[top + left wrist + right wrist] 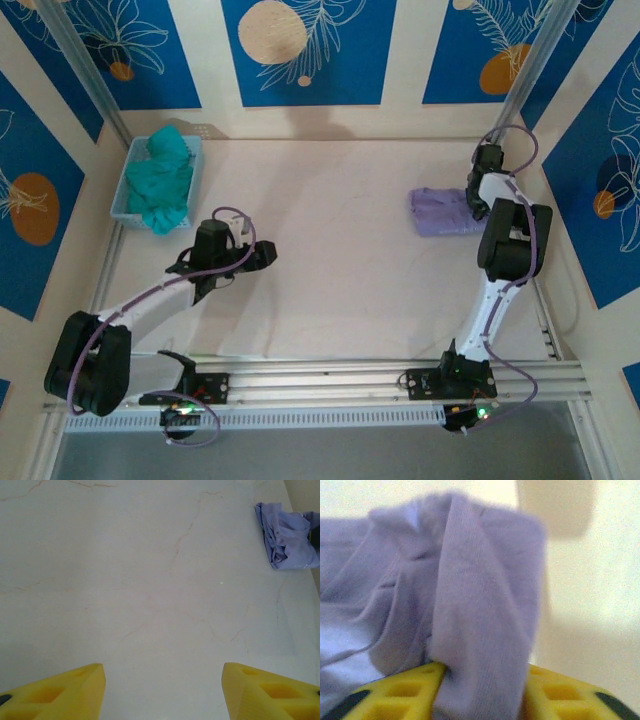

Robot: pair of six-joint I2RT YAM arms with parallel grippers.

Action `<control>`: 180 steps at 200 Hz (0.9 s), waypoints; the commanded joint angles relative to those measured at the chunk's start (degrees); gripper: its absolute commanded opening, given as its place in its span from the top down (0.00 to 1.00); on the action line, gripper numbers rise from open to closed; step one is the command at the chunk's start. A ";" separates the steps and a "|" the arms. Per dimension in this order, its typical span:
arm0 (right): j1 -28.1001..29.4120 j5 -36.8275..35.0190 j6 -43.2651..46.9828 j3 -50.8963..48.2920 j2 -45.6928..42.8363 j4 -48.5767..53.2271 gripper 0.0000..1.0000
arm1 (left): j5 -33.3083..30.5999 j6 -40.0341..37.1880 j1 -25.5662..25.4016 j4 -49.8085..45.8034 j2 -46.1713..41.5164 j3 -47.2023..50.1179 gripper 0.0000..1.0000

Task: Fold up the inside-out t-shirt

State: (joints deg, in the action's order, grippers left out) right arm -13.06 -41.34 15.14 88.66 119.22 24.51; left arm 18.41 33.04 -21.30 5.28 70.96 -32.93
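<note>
The folded t-shirt (pixel 445 212) lies by the right edge of the worktop (pixel 340 230), toward the far side. The right tool (pixel 480 680) is opening around a fold of it. The left tool (pixel 162 685), jaws spread wide, hangs over the worktop nearer the left edge.

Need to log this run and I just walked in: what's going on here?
The right gripper is opening around a fold of the lavender t-shirt, which lies folded at the right side of the table. The left gripper is open over bare table, holding nothing. A teal garment sits in a bin at the far left.
</note>
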 commanded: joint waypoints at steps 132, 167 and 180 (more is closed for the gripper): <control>24.64 18.22 -26.52 -48.96 -59.63 -18.15 0.01 | -41.53 -18.81 0.46 -3.94 -23.01 2.89 0.00; 24.53 17.80 -24.96 -65.12 -66.71 -32.07 0.01 | -47.24 -28.58 1.78 9.87 -22.96 10.70 0.00; 23.62 16.60 -24.20 -69.54 -66.16 -38.10 0.01 | -46.69 -32.67 2.76 18.84 -20.17 14.20 0.00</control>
State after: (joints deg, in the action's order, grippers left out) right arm 11.64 -24.84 -8.43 25.78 53.41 0.73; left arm -23.40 10.66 -20.12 9.28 47.42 -24.27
